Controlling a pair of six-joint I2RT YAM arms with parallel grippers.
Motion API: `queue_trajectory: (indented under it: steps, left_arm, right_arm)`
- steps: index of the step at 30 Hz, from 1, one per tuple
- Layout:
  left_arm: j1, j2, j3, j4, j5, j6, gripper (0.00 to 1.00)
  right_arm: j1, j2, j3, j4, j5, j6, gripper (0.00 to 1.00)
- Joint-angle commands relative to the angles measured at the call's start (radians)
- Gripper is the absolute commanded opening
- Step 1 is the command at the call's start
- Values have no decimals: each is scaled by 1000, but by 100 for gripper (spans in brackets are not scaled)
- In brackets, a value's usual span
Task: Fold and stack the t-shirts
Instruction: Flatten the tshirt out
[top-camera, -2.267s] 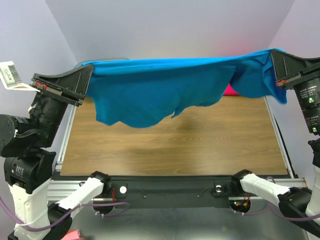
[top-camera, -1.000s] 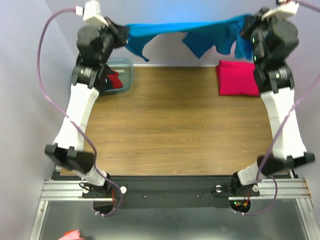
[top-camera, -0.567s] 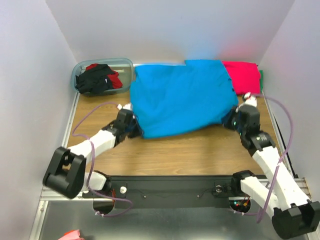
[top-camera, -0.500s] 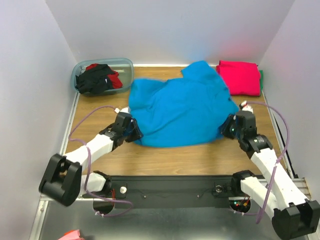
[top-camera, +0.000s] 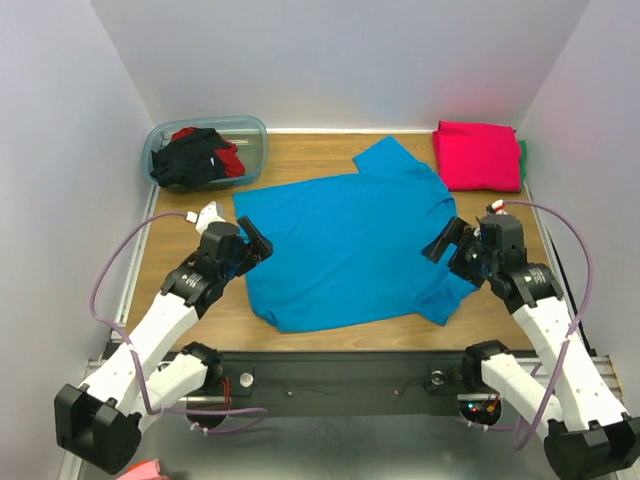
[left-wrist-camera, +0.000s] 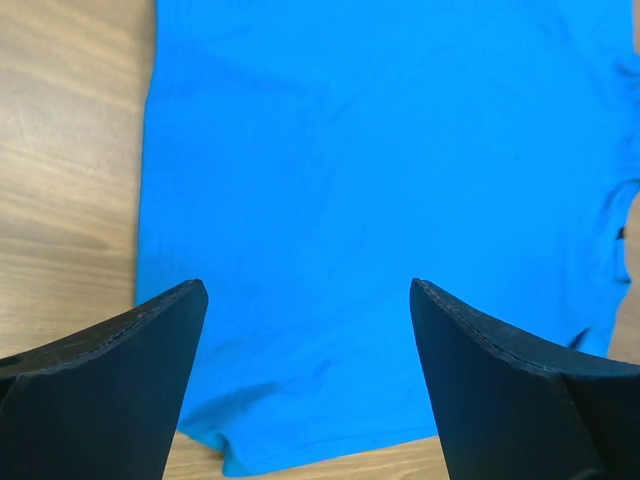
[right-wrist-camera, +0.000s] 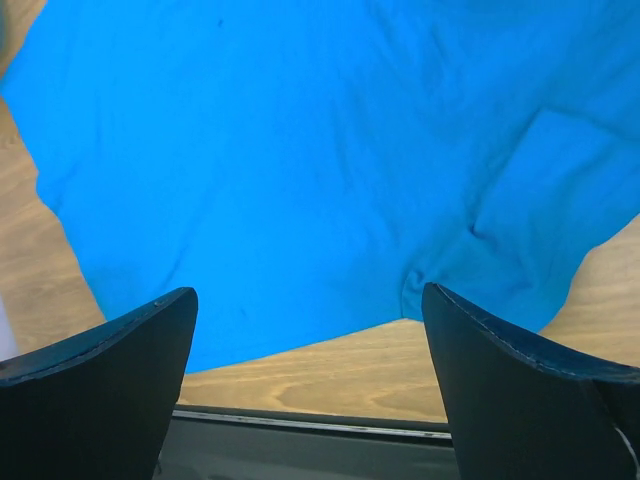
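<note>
A turquoise-blue t-shirt (top-camera: 345, 240) lies spread flat on the middle of the table, with one sleeve pointing to the back and one folded at the front right. My left gripper (top-camera: 254, 246) hangs open over its left edge, holding nothing. At the shirt's right edge my right gripper (top-camera: 447, 246) is open and empty too. The left wrist view shows the blue shirt (left-wrist-camera: 380, 170) between the left gripper's (left-wrist-camera: 305, 290) wide fingers. The right wrist view shows the shirt (right-wrist-camera: 300, 170) and its crumpled sleeve past the right gripper (right-wrist-camera: 310, 295). A folded magenta-pink shirt (top-camera: 478, 155) sits at the back right.
A translucent tub (top-camera: 252, 150) at the back left holds black (top-camera: 190, 162) and red (top-camera: 228, 162) shirts. A strip of green (top-camera: 522, 150) shows at the right edge of the pink shirt. Bare wood (top-camera: 340, 335) runs along the table's near edge, bordered by a metal rail (right-wrist-camera: 300, 420).
Both grippers held the blue shirt stretched high, swung it down onto the table, then opened and let go. The shirt now lies flat and both arms have drawn back a little.
</note>
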Motion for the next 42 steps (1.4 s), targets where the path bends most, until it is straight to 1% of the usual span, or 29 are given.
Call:
queue_trajectory:
  steps: [1, 3, 4, 6, 7, 8, 10, 11, 13, 14, 17, 18, 20, 23, 24, 26, 27, 29, 32, 33, 36, 38, 41, 42]
  left_arm:
    - [-1, 50, 59, 7, -31, 0, 95]
    - [-1, 89, 59, 64, 13, 19, 95]
    - [-1, 139, 64, 122, 56, 29, 95]
    - [-1, 199, 74, 176, 104, 42, 95]
    - [-1, 231, 81, 214, 125, 52, 95]
    - [-1, 300, 87, 222, 125, 51, 95]
    - [-1, 373, 113, 233, 121, 71, 95]
    - [1, 444, 121, 236, 115, 71, 95]
    - [2, 511, 130, 248, 112, 75, 95]
    - [9, 566, 130, 269, 116, 75, 96]
    - [21, 643, 110, 322, 150, 65, 95]
    - [28, 652, 102, 334, 152, 60, 95]
    - [35, 678, 82, 369, 156, 65, 95]
    - [71, 693, 61, 380, 162, 85, 95]
    - [82, 693, 56, 381, 161, 91, 95]
    - [124, 689, 30, 382, 193, 101, 95]
    - [139, 683, 24, 378, 196, 108, 95]
    - [162, 667, 4, 380, 187, 111, 95]
    - [171, 654, 1, 374, 185, 115, 95]
    - [174, 655, 6, 368, 191, 118, 95]
    - [174, 654, 16, 357, 193, 128, 95]
    - [174, 641, 13, 357, 196, 128, 95]
    - [174, 620, 18, 360, 217, 131, 95]
    - [174, 617, 22, 360, 222, 134, 95]
  right_arm:
    - [-4, 78, 64, 16, 43, -84, 100]
    - [-6, 136, 73, 48, 93, -108, 100]
    - [-4, 206, 84, 61, 93, -111, 100]
    - [-4, 279, 87, 113, 92, -122, 100]
    - [-6, 354, 98, 116, 108, -111, 100]
    - [-4, 383, 98, 127, 121, -108, 100]
    - [-4, 446, 97, 151, 154, -105, 100]
    - [-4, 497, 92, 154, 164, -98, 100]
    - [-4, 523, 75, 153, 177, -79, 100]
    - [-6, 529, 42, 153, 187, -65, 100]
    - [-6, 511, -26, 153, 211, 14, 100]
    - [-9, 497, -75, 151, 225, 60, 100]
    - [-20, 485, -115, 150, 251, 99, 100]
    - [-92, 451, -178, 148, 231, 130, 100]
    - [-148, 437, -190, 145, 210, 139, 100]
    - [-197, 373, -229, 139, 190, 151, 100]
    - [-246, 350, -236, 106, 234, 174, 100]
    - [-270, 266, -238, 55, 300, 218, 100]
    - [-274, 189, -198, -6, 345, 287, 100]
    - [-274, 142, -189, -49, 389, 323, 100]
    - [-274, 50, -149, -115, 418, 344, 100]
    - [-274, 13, -135, -114, 391, 332, 100]
    - [-274, -5, -121, 2, 152, 219, 100]
    - [-274, 8, -126, 121, 54, 149, 100]
